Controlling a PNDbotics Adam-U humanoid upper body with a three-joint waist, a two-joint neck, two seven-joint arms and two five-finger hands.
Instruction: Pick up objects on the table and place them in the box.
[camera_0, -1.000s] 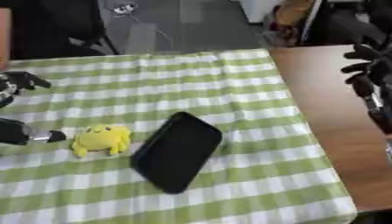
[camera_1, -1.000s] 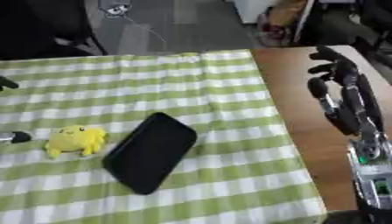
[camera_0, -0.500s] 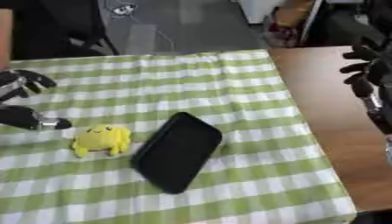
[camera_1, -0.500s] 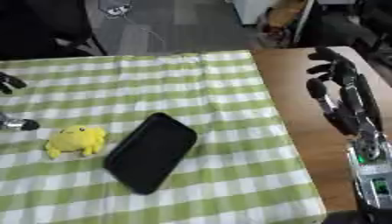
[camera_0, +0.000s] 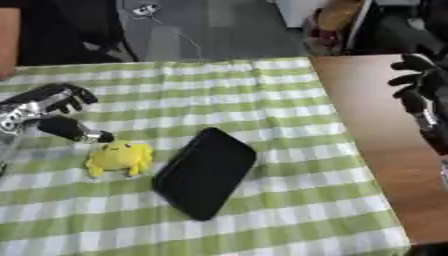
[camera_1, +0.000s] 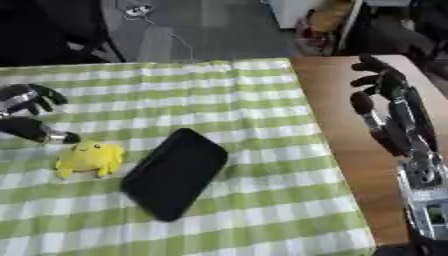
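Note:
A small yellow plush toy lies on the green-and-white checked cloth at the left. Just right of it lies a flat black rounded-rectangular object, set at a slant. My left hand hovers at the left edge, just above and left of the toy, open, its thumb tip pointing close to the toy's top and its fingers spread. Over the bare wood at the right my right hand stands upright and open, far from both objects. No box shows in either view.
The checked cloth covers most of the table; a strip of bare brown wood runs down the right side. Beyond the far edge are dark chairs, cables on a grey floor and a person's arm at the top left.
My left hand has moved down and to the right, from the left edge toward the yellow toy. The right hand, toy and black object have stayed put.

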